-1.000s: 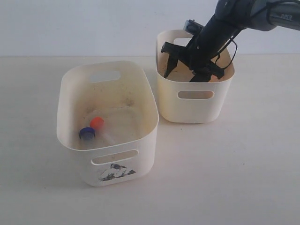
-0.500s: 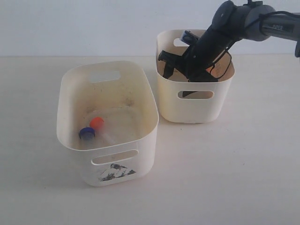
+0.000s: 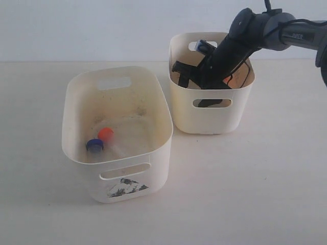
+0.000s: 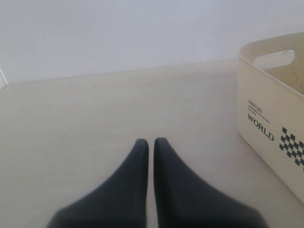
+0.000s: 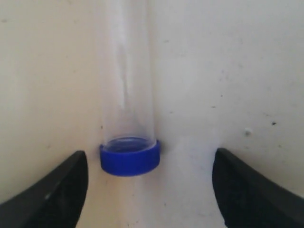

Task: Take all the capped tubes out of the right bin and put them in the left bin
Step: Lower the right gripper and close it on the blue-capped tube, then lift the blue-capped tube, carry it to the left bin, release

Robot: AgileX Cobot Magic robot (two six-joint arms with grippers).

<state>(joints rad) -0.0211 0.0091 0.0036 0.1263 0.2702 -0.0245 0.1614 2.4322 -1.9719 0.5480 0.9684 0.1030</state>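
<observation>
Blue-capped tube (image 5: 127,118): in right bin (image 3: 212,115), by worktop's (image 3: 255,178) far edge; lies inside spread right hand (image 5: 149,161), cap nearest, long axis pointing away. Left hand (image 4: 151,147) pressed together.

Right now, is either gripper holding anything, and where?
Nothing. The right gripper straddles the blue-capped tube, jaws open, not touching; the left gripper is shut, empty.

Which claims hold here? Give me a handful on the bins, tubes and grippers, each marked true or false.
1. The right gripper is down inside the right bin. True.
2. It is shut on a tube. False: it is open, with a blue-capped tube lying untouched between its fingers.
3. The left bin holds no tubes. False: a blue cap and an orange cap show inside.
4. The left gripper is shut. True.
</observation>
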